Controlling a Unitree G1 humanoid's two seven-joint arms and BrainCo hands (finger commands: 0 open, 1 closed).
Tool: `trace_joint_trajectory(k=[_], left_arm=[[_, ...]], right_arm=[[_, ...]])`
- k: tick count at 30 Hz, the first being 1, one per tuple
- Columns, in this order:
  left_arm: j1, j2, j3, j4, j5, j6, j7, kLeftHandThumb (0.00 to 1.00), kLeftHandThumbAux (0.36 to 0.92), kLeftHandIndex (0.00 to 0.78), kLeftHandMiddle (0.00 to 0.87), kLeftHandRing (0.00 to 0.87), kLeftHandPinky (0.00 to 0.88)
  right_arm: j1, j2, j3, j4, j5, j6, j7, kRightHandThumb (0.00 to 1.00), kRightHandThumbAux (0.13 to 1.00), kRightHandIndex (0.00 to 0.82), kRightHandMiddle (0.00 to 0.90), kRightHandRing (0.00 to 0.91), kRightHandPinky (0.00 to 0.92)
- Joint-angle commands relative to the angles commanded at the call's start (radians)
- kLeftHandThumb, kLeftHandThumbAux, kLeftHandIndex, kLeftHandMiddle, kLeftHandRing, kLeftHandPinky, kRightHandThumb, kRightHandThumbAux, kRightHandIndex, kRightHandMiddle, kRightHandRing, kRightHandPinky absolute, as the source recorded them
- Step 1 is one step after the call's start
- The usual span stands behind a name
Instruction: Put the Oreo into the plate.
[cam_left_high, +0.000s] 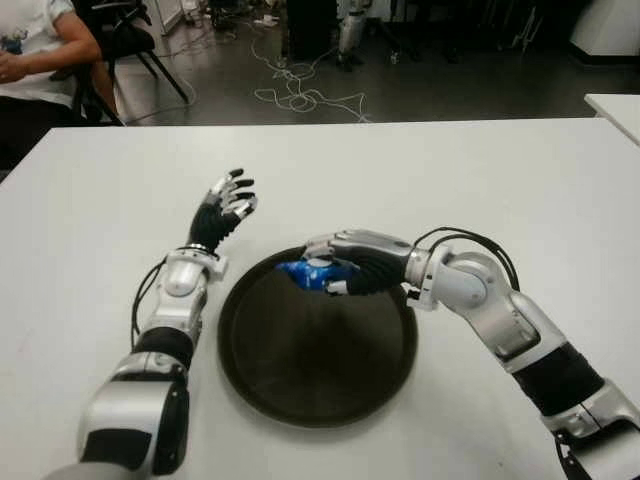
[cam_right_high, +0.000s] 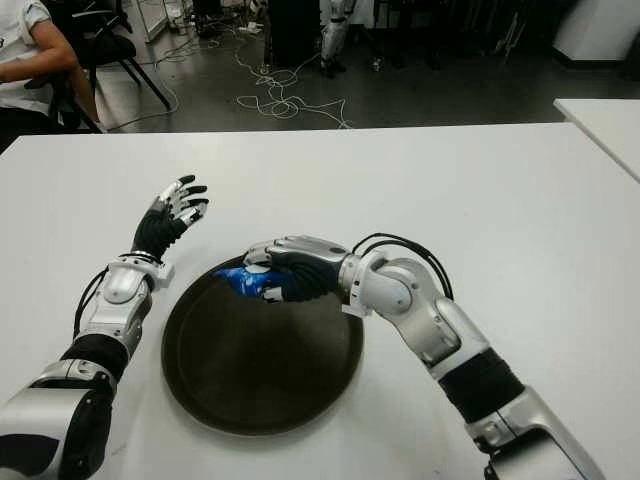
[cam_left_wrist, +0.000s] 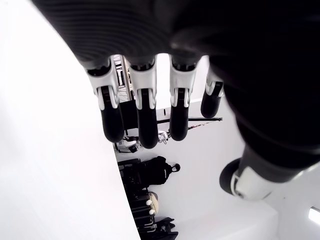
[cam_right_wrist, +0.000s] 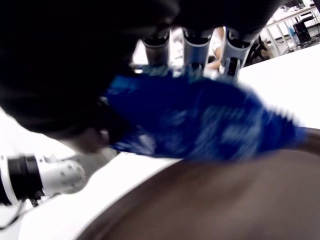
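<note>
A blue Oreo packet (cam_left_high: 308, 273) is gripped in my right hand (cam_left_high: 345, 265), just over the far rim of the round dark plate (cam_left_high: 318, 370). In the right wrist view the fingers (cam_right_wrist: 196, 47) curl over the blue packet (cam_right_wrist: 210, 122), with the brown plate (cam_right_wrist: 225, 200) close beneath it. My left hand (cam_left_high: 225, 208) is raised over the white table (cam_left_high: 420, 170) to the left of the plate, its fingers (cam_left_wrist: 145, 115) spread and holding nothing.
A seated person (cam_left_high: 40, 50) is at the far left beyond the table edge. Cables (cam_left_high: 300, 85) lie on the floor behind. A second white table corner (cam_left_high: 615, 105) shows at the far right.
</note>
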Motion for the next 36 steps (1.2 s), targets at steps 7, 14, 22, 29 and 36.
trace_joint_trajectory(k=[7, 14, 22, 29, 36], left_arm=[[-0.004, 0.002, 0.001, 0.013, 0.000, 0.001, -0.002, 0.113, 0.612, 0.106, 0.206, 0.209, 0.238], [0.001, 0.006, -0.008, 0.010, 0.012, -0.022, 0.002, 0.088, 0.568, 0.116, 0.208, 0.207, 0.220], [0.001, 0.005, -0.007, 0.009, 0.008, -0.030, -0.007, 0.100, 0.542, 0.113, 0.206, 0.204, 0.222], [0.002, 0.004, -0.008, 0.004, 0.010, -0.029, 0.002, 0.106, 0.542, 0.123, 0.218, 0.217, 0.241], [0.009, 0.000, -0.009, -0.012, 0.011, -0.031, 0.011, 0.103, 0.584, 0.123, 0.222, 0.220, 0.240]], right_arm=[[0.004, 0.001, -0.017, 0.015, -0.005, -0.013, -0.019, 0.000, 0.382, 0.000, 0.000, 0.000, 0.000], [0.002, 0.003, -0.021, 0.024, -0.010, -0.019, -0.034, 0.000, 0.351, 0.000, 0.000, 0.000, 0.000], [-0.008, -0.003, -0.017, 0.032, -0.016, -0.008, -0.020, 0.000, 0.322, 0.000, 0.000, 0.000, 0.000], [-0.001, -0.015, -0.025, 0.028, -0.010, 0.002, -0.010, 0.000, 0.335, 0.000, 0.000, 0.000, 0.000], [0.027, -0.053, -0.066, 0.015, 0.007, -0.005, -0.017, 0.000, 0.344, 0.000, 0.000, 0.000, 0.000]])
